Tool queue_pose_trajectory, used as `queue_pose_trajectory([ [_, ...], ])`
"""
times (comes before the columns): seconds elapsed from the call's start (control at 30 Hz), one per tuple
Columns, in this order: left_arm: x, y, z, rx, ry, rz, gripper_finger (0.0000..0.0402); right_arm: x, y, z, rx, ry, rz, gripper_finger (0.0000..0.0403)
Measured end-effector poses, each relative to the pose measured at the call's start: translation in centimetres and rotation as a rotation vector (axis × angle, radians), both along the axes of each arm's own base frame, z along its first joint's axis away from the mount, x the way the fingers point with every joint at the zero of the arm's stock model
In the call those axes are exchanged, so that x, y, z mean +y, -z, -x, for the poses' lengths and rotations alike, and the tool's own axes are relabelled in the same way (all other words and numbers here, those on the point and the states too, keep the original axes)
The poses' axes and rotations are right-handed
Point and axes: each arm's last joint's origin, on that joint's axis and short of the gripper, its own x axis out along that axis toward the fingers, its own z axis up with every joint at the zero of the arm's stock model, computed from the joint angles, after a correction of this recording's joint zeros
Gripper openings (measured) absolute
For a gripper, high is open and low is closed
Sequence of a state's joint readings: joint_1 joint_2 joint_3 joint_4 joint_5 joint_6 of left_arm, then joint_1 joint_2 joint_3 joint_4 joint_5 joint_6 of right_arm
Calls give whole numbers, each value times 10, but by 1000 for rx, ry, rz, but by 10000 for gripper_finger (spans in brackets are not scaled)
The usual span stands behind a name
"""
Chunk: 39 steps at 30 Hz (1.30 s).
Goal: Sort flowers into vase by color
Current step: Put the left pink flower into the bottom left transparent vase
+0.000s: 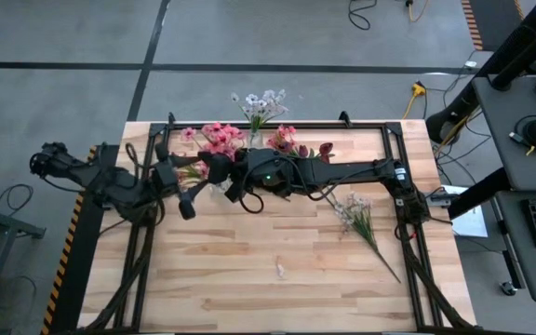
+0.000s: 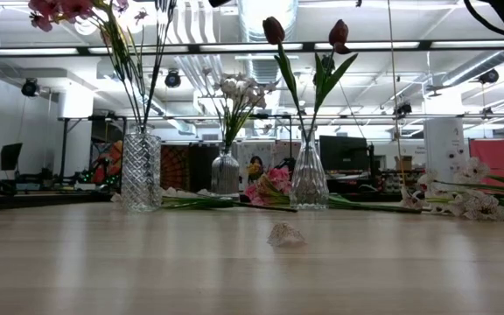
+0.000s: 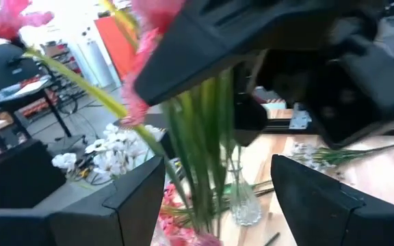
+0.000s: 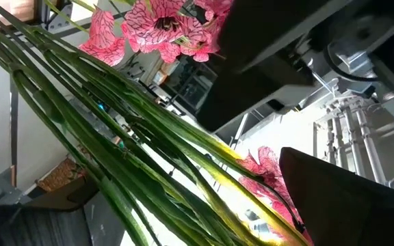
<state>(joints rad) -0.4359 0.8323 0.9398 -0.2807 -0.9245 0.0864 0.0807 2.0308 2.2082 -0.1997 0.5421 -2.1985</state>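
Three glass vases stand along the table's far edge. The tall cut-glass vase (image 2: 141,166) holds pink flowers (image 1: 217,140), the small one (image 2: 225,172) white flowers (image 2: 239,87), and the third (image 2: 309,179) dark red tulips (image 2: 274,31). My right gripper (image 1: 235,186) is open high above the table beside the pink bunch, whose green stems (image 4: 149,150) cross between its fingers. My left gripper (image 3: 217,184) is open a little to the left of it (image 1: 189,200), with stems and a vase showing beyond its fingers. Both grippers are above the low view's edge. My right gripper stands open around the pink flowers' green stems (image 4: 204,198), which run slanting across the gap between its fingers. Whether a finger (image 4: 340,198) touches them I cannot tell.
A loose stem of white flowers (image 1: 356,216) lies on the table's right half, its blossoms toward the vases. A pink blossom (image 2: 269,186) lies between the vases' feet. A small fallen petal (image 1: 280,271) sits on the bare wood near the middle front.
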Motion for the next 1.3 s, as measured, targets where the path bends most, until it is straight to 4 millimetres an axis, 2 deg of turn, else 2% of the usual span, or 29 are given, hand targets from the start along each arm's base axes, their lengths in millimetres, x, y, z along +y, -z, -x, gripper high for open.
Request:
queue_pose_trajectory([
  [0.13, 5, 1, -2, 8, -30, -2, 249, 0, 0, 0, 0, 0, 0, 336],
  [0.3, 8, 4, -9, 35, 14, 1, 248, 0, 0, 0, -3, 0, 1, 336],
  [0.47, 12, 6, -13, 49, -14, -5, 229, 0, -2, 0, -13, -1, 8, 336],
  [0.67, 12, 6, -13, 50, -16, -5, 182, 0, -3, 0, -23, -1, 7, 336],
  [1.1, 13, 5, -13, 41, -45, -9, 55, 2, -3, 0, -25, -5, 5, 336],
  [1.3, 13, 5, -12, 37, -45, -7, 20, 2, -3, 0, -25, -5, 5, 336],
])
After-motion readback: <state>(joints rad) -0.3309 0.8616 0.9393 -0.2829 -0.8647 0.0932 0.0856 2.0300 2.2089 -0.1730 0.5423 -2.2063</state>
